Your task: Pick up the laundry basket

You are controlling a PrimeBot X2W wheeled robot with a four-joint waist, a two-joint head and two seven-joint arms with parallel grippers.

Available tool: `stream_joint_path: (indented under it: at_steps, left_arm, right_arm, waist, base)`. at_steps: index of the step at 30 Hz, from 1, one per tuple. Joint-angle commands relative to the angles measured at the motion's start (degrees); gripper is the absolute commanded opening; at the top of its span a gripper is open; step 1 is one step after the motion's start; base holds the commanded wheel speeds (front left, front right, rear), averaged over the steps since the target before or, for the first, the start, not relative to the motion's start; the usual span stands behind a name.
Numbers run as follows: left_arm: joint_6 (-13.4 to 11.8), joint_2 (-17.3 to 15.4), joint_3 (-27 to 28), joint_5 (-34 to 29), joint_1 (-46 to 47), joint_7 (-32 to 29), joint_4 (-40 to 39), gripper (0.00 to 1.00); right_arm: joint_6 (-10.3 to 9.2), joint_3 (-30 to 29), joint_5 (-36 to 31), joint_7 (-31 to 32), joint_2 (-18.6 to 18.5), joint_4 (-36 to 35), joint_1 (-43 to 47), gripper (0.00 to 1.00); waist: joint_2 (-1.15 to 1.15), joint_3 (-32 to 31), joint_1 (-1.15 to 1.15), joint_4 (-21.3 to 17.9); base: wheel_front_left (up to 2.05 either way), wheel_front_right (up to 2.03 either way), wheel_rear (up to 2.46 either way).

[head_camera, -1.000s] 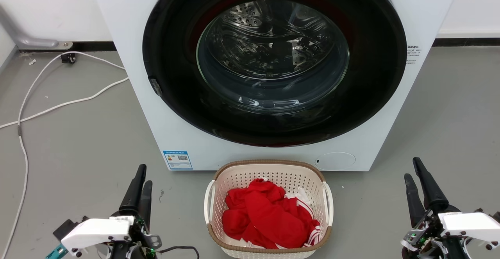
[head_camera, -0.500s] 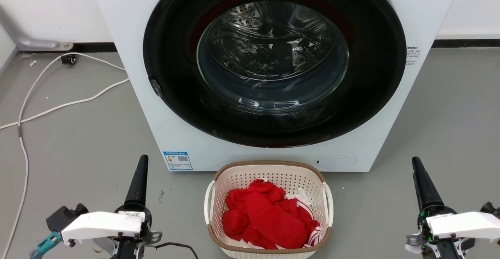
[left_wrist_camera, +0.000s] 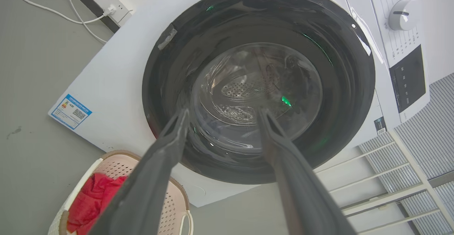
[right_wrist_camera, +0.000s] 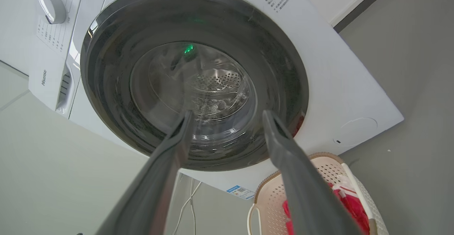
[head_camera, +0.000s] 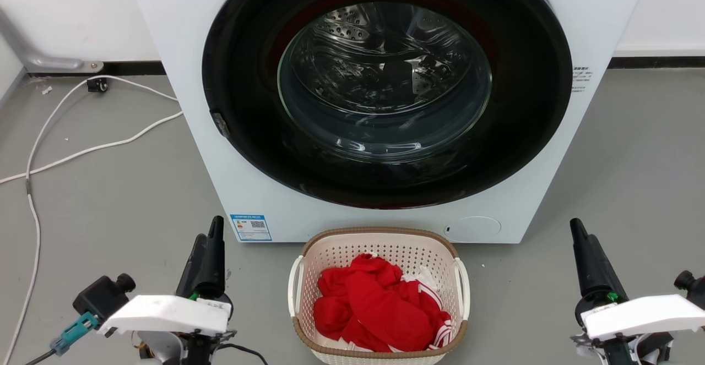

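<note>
Front and centre stands a white washer [head_camera: 182, 51] on a grey floor [head_camera: 110, 189]. Black round door [head_camera: 523, 106] takes most of the washer's face, with a glass window [head_camera: 385, 79] in the middle and a perforated steel drum seen through it.

Laundry basket [head_camera: 352, 249] sits upright on the floor right at the washer's foot, under the door's low edge. It's very close to the front panel, can't tell if touching. Cream, perforated, brown rim, one white handle [head_camera: 292, 285] on each side. Red clothes [head_camera: 374, 304] with some white stripes are piled inside it.

Left end effector [head_camera: 212, 230] is off the washer's lower left corner, beside the basket but clear of it, fingers aimed toward the washer. Left wrist view: both dark fingers spread apart, nothing between them, washer door behind, basket corner at lower left.

Right end effector [head_camera: 577, 227] is off the washer's lower right corner, well apart from the basket, also aimed toward the washer. Right wrist view: fingers spread apart, empty, basket at lower right.

White cable [head_camera: 82, 150] trails over the floor left of the washer. Blue label [head_camera: 250, 226] is on the washer's lower left front, round cap [head_camera: 472, 227] on its lower right front. White dial [left_wrist_camera: 400, 15] is on the washer's control panel above the door.
</note>
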State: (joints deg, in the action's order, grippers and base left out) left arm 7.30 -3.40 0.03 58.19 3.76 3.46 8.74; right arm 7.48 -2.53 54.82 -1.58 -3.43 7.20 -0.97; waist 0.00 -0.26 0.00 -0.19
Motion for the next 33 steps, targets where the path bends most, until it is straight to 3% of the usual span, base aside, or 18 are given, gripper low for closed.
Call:
stream_joint_path:
  at_steps: [1, 17, 33]
  left_arm:
    - [-0.16, -0.29, -0.48, -2.99, 0.26, 0.64, -0.9, 1.0]
    - [-1.24, -0.77, -2.07, -18.46, 0.24, 3.44, -0.42, 1.0]
    - [-2.15, -1.05, -2.83, -28.78, 1.1, 5.66, 0.32, 1.0]
  right_arm:
    - [0.01, 0.12, -2.53, -0.31, -0.05, -1.39, -0.1, 1.0]
    - [0.01, 0.26, -19.16, -0.16, 0.11, -3.49, 1.0, 1.0]
    - [0.01, -0.1, -30.1, 0.12, 0.27, -4.96, 2.04, 1.0]
  waist:
    - [0.0, -0.02, 0.0, 0.02]
    - [0.0, -0.26, 0.0, 0.02]
    - [0.0, -0.17, 0.0, -0.21]
  base:
    - [0.0, 0.0, 0.0]
    - [0.0, 0.0, 0.0]
    - [0.0, 0.0, 0.0]
